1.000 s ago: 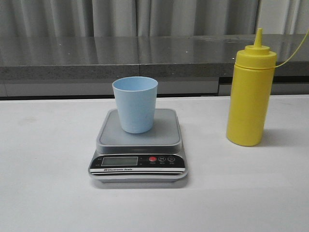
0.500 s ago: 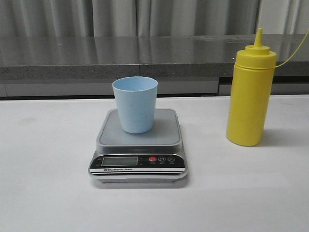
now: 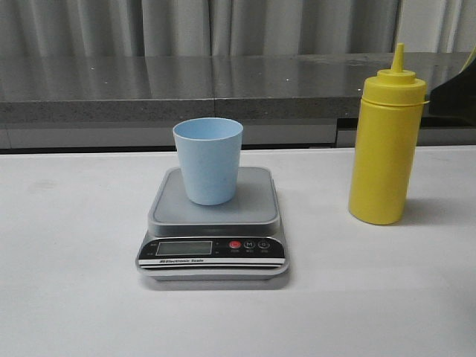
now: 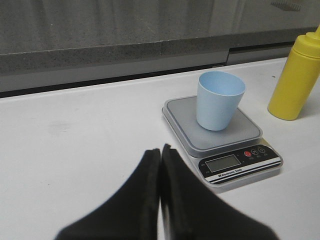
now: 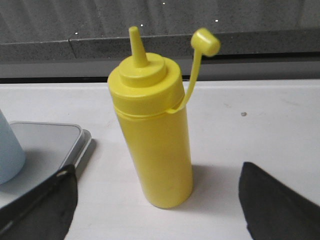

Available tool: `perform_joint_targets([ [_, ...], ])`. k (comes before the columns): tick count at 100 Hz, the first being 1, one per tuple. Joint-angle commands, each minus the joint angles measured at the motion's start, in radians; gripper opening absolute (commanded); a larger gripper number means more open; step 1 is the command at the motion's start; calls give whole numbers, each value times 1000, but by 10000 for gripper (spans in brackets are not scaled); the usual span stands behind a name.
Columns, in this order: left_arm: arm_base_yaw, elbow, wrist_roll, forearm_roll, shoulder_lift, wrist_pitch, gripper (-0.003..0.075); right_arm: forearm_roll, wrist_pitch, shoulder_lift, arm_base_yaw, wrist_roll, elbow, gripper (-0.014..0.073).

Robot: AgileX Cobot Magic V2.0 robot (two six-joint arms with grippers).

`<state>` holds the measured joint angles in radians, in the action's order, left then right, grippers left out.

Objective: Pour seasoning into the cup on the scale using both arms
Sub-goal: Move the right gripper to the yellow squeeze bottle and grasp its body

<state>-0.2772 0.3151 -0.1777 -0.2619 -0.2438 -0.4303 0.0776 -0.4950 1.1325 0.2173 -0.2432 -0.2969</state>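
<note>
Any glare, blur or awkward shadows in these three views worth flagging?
Front view: even light, sharp; the seasoning bottle casts a soft shadow to its right, and the scale display is too small to read. Left wrist view: the closed left gripper is a dark, slightly soft mass. Right wrist view: bottle sharp, the open right gripper jaws dark and featureless.

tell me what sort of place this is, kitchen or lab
Probably a lab test bench set up as a kitchen task: a bare white table holds only a digital scale, a blue cup and a yellow squeeze bottle, with a grey counter and curtains behind.
</note>
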Motion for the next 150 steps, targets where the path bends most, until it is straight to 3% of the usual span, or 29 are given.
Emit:
perform_joint_targets([
  [1,0,26,13,-18,-9,71,-20,9,-203,89,0,10,-19,647],
  [35,0,26,13,-18,-9,71,-20,48,-491,407,0,-5,-59,647],
  [125,0,26,13,-18,-9,71,-20,75,-505,679,0,-84,-351,640],
  [135,0,26,13,-18,-9,71,-20,75,-506,680,0,-84,-351,563],
  [150,0,26,13,-18,-9,71,-20,75,-506,680,0,-84,-351,278],
])
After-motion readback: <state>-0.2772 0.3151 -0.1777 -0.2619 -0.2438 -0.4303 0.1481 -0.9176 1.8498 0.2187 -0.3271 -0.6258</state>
